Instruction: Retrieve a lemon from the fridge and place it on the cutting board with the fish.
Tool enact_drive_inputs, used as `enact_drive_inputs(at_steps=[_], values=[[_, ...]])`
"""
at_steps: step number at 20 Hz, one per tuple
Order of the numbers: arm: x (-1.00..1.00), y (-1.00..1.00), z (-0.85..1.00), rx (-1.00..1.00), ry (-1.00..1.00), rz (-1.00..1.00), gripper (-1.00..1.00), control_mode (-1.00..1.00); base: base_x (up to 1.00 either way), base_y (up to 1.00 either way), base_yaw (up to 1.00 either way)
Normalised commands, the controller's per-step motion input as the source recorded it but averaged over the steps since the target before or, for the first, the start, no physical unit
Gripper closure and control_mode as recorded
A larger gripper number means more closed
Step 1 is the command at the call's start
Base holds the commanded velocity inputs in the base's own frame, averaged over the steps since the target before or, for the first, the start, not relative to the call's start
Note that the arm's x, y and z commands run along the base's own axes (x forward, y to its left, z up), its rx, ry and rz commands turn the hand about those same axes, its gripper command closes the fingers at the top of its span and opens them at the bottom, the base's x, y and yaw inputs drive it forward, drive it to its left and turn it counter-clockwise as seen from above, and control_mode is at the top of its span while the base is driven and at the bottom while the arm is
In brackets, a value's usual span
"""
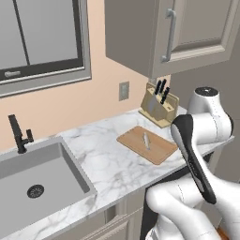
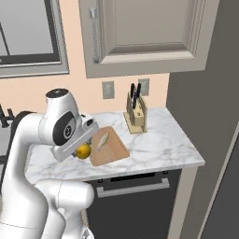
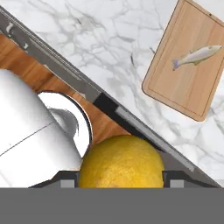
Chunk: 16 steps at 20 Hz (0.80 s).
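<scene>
lemon [image 3: 121,161]: pinched in hand [image 3: 121,183], held off the desk [image 3: 87,39] front edge
risk: may slip out mid-carry, over the floor
cutting board [image 3: 186,65]: on desk, right
fish [image 3: 197,56]: mid-board; lemon could land on it or roll off

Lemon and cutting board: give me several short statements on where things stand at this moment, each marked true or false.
1. The lemon sits between the gripper fingers. True.
2. The fish lies on the cutting board. True.
3. The lemon already rests on the cutting board. False: it is held off the board, near the counter's front edge.
4. The knife block stands on the cutting board. False: it stands on the counter behind it.
5. The sink holds dishes. False: nothing lies in the basin.
</scene>
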Motion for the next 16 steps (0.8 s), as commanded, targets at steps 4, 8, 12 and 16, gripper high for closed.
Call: enact_drive_inputs(at_steps=[4,8,12,16], values=[[0.96,-0.27,-0.53,0.04,0.0,-0.06,1.0,-1.0,0.0,0.0,0.0],[0.85,0.04,-0.46,0.08,0.0,0.02,1.0,-1.0,0.0,0.0,0.0],[0.93,0.02,-0.37,0.03,0.0,0.11,1.0,-1.0,0.0,0.0,0.0],[0.65,0.0,-0.09,-0.07,0.1,0.04,1.0,-1.0,0.0,0.0,0.0]])
